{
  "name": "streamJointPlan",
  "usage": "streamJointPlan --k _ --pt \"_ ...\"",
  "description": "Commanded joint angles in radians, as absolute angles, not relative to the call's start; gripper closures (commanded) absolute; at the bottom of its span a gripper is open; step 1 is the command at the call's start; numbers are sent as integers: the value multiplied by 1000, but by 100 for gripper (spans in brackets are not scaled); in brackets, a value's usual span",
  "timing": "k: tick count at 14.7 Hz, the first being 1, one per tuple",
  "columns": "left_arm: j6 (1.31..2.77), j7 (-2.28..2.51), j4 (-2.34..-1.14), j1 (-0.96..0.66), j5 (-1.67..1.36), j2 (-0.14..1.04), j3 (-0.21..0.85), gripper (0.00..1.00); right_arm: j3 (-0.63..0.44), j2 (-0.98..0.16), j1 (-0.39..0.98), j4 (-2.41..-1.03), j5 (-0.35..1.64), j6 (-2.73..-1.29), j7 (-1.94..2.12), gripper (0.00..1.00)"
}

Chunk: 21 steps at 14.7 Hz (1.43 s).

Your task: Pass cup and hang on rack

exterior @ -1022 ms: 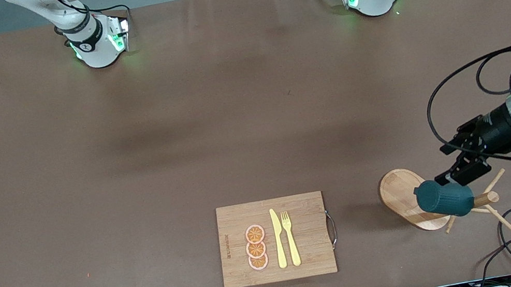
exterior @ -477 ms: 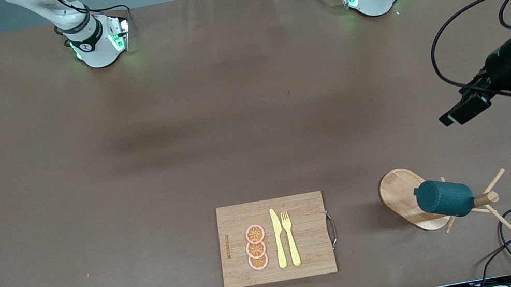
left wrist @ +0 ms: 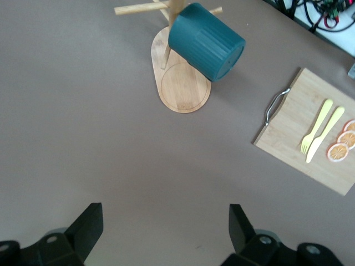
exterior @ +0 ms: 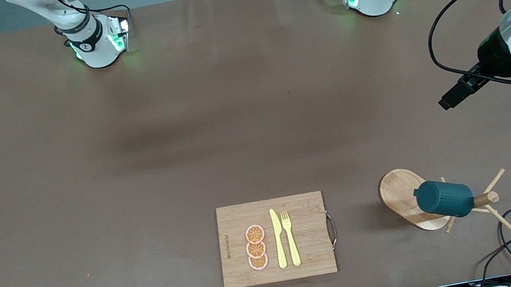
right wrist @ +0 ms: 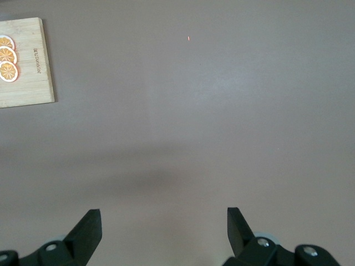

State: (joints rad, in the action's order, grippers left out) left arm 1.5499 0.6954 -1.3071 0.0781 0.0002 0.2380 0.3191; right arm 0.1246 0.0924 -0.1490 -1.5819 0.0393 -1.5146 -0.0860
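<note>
Left hand (exterior: 448, 100) withdrew, empty | teal cup (exterior: 443, 198) hangs tilted on rack (exterior: 404, 198)

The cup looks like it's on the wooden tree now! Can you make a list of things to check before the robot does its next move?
1. The cup hangs on the rack: ok.
2. Left gripper open, holding nothing: ok.
3. Left gripper apart from the cup, over bare table: ok.
4. Rack base flat on the table: ok.
5. How firmly the cup sits on its peg: cannot tell.
6. Right gripper waits open over bare table: ok.
</note>
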Motion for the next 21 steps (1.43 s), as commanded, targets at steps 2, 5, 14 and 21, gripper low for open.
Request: streamJointPlan --k 2,5,14,21 --pt "1539 632 -1322 86 24 184 318 0 135 100 -158 -1582 44 -1519 -78 0" --pt "1536 583 -1321 97 44 184 321 0 135 100 -160 -1583 44 -1514 -80 0" --pt "1523 178 -1477 63 44 20 215 0 133 100 -160 -1585 44 -1514 -80 0" --pt "1516 150 -1610 61 32 -93 186 0 133 100 -161 -1585 44 -1514 -80 0"
